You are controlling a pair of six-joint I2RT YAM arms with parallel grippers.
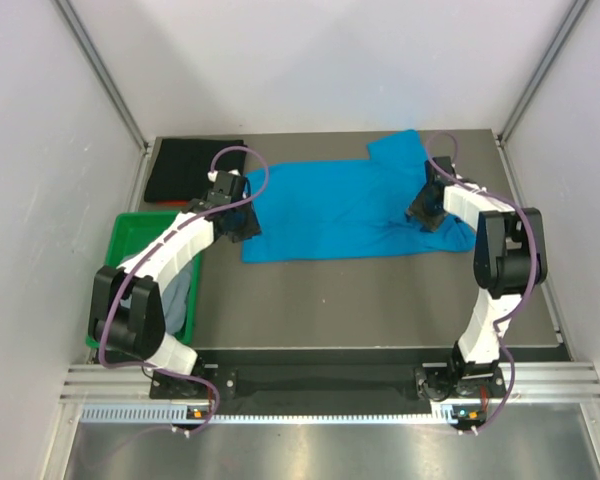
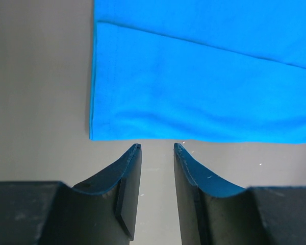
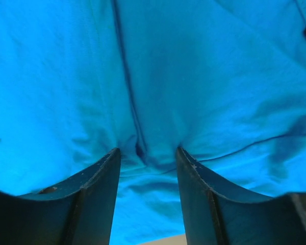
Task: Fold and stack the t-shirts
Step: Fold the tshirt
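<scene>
A blue t-shirt (image 1: 340,210) lies folded in half lengthwise on the dark table, with a sleeve at the back right. My left gripper (image 1: 245,225) sits at the shirt's left edge. In the left wrist view it (image 2: 157,148) is open and empty, its tips just short of the shirt's hem (image 2: 204,87), over bare table. My right gripper (image 1: 425,212) is over the shirt's right part. In the right wrist view it (image 3: 148,150) is open, tips pressed onto the blue cloth (image 3: 143,76), which puckers around a seam between them.
A folded black shirt (image 1: 193,168) lies at the back left corner. A green bin (image 1: 130,235) stands on the table at its left edge with grey cloth (image 1: 180,295) in it. White walls enclose the table (image 1: 380,300).
</scene>
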